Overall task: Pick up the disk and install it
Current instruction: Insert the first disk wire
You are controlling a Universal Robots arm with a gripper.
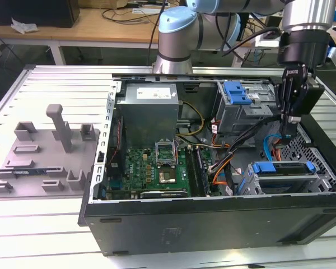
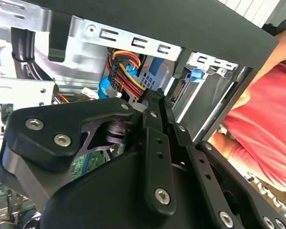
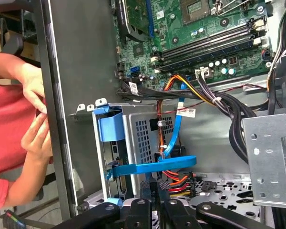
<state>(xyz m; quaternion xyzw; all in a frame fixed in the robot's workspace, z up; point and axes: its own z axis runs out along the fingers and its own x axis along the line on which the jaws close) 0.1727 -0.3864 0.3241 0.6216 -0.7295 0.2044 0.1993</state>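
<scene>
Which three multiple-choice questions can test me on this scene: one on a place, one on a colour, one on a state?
1. Where is the gripper in the exterior view?
A. Outside the computer case, on the left
B. Inside the computer case, at its right end
C. Behind the computer case

2. What colour is the frame around the disk?
A. Red
B. Blue
C. Yellow

3. How is the computer case?
A. Open, with the circuit board showing
B. Closed
C. Upside down

Answers: 1 B, it reaches down into that end; 2 B, a blue bar edges the disk; 3 A, the inside lies bare.
</scene>
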